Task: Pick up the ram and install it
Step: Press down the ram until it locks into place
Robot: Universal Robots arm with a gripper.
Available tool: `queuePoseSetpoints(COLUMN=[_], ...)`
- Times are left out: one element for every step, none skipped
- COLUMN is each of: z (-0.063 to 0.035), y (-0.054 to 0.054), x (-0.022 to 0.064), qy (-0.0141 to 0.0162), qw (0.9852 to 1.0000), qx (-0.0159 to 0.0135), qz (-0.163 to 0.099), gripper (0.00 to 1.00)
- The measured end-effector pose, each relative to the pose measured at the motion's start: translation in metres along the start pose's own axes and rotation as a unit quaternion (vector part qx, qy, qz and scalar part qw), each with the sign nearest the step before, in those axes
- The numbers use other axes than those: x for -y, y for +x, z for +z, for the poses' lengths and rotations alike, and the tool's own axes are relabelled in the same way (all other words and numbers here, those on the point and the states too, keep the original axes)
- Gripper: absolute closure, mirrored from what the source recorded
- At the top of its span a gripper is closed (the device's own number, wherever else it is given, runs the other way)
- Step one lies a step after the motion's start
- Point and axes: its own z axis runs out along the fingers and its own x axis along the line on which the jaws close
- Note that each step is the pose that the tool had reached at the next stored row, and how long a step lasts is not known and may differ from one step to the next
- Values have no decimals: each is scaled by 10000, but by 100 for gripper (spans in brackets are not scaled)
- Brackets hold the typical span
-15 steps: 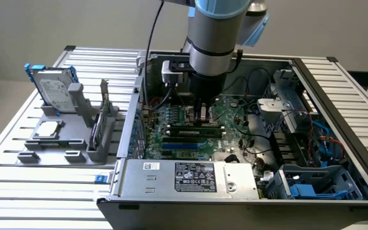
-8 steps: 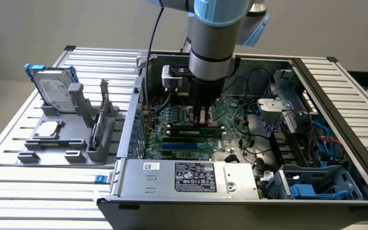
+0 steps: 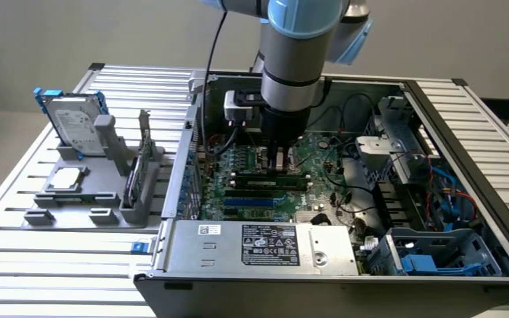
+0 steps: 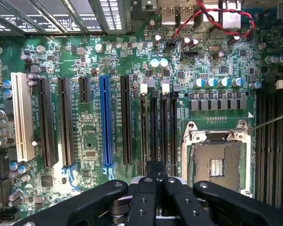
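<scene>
Gripper (image 4: 156, 172) over the glossy green motherboard (image 4: 89, 141).
I see matte black fingers (image 4: 146, 197) pressed together above long narrow black slots (image 4: 153, 127).

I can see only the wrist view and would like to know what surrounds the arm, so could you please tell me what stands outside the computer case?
Observer: A grey holder stands on the slatted table, to the exterior view's left of the open case.
Operator: Thank you. What does it carry?
Observer: A hard drive stands upright at its far end.
Operator: Is anything else on it?
Observer: A small square silver processor chip lies flat on it, nearer the camera than the drive.
</scene>
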Motion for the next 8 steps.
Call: queuePoseSetpoints(z=[7, 12, 20, 28, 42, 51, 59, 65], y=[0, 1, 2, 3, 2, 2, 3, 3], x=[0, 0, 0, 0, 0, 0, 1, 1], qy=[-1, -1, -2, -3, -1, -2, -3, -2], qw=[10000, 10000, 10000, 10000, 10000, 10000, 10000, 10000], qx=[-1, -2, -5, -6, 0, -2, -5, -4], qz=[0, 0, 0, 0, 0, 0, 0, 0], gripper=[89, 89, 89, 89, 89, 89, 89, 89])
